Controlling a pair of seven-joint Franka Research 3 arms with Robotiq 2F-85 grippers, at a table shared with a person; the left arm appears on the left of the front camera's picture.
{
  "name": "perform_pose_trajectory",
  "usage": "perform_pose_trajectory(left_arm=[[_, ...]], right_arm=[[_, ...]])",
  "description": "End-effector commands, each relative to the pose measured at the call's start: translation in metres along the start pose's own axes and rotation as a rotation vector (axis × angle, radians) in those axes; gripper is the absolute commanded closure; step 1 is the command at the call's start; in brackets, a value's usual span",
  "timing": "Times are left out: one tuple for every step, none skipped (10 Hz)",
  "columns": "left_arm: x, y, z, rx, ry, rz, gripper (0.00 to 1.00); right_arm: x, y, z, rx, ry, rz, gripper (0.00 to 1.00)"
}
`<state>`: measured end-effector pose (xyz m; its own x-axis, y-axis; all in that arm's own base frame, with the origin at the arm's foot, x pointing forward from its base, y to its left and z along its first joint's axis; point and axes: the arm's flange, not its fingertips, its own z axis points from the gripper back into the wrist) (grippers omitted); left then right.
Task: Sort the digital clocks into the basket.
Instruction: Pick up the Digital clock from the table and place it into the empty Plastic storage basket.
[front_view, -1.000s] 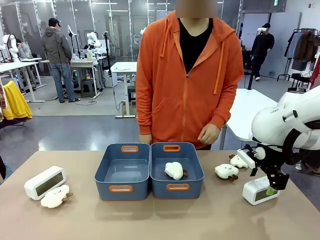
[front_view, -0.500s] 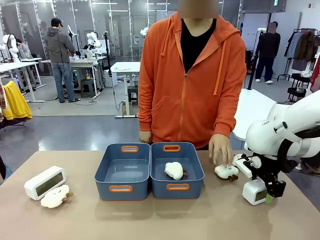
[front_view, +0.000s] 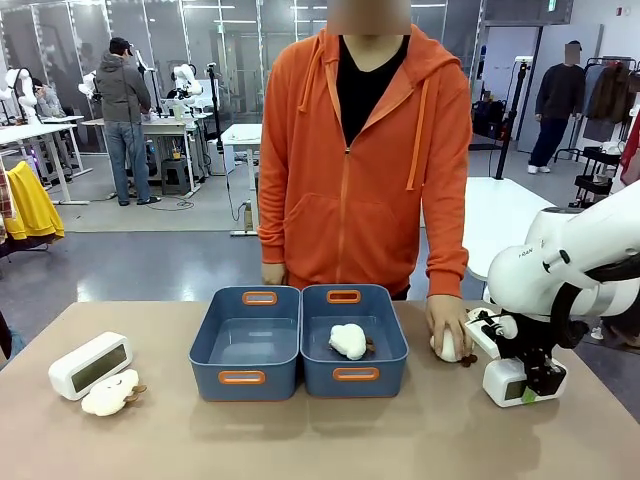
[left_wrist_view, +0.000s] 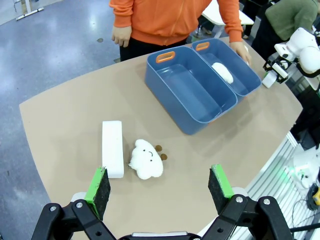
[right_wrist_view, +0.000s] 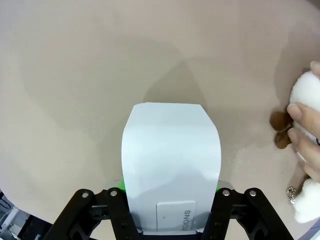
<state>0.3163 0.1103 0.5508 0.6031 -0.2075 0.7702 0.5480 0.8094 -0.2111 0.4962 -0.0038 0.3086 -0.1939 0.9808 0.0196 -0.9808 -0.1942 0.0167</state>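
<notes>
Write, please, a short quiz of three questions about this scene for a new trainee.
1. True or false: the right gripper is shut on a clock.
2. Which bin holds a soft toy? A) the left bin B) the right bin C) both bins
3. Fill in: the left gripper above the table is ____.
Key: 1 true; 2 B; 3 open.
</notes>
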Motion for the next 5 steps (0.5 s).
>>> perform_pose_trajectory(left_arm=[[0.0,0.0,0.0,-0.015,-0.004,-0.003,0.0],[0.0,0.0,0.0,-0.015,-0.004,-0.003,0.0],[0.0,0.0,0.0,-0.015,-0.004,-0.003,0.0],[0.0,0.0,0.0,-0.015,-0.004,-0.003,0.0],[0.0,0.0,0.0,-0.015,-0.004,-0.003,0.0]], right_arm=[[-0.003,0.001,0.009,0.021,0.002,-0.036,1.0],[-0.005,0.009,0.032,0.032,-0.023,-0.042,1.0],[-0.008,0.018,0.066,0.017,-0.017,-0.078,1.0],[-0.009,0.03,0.109,-0.035,-0.041,-0.157,1.0],[-0.009,0.037,0.135,-0.075,-0.075,-0.201,1.0]])
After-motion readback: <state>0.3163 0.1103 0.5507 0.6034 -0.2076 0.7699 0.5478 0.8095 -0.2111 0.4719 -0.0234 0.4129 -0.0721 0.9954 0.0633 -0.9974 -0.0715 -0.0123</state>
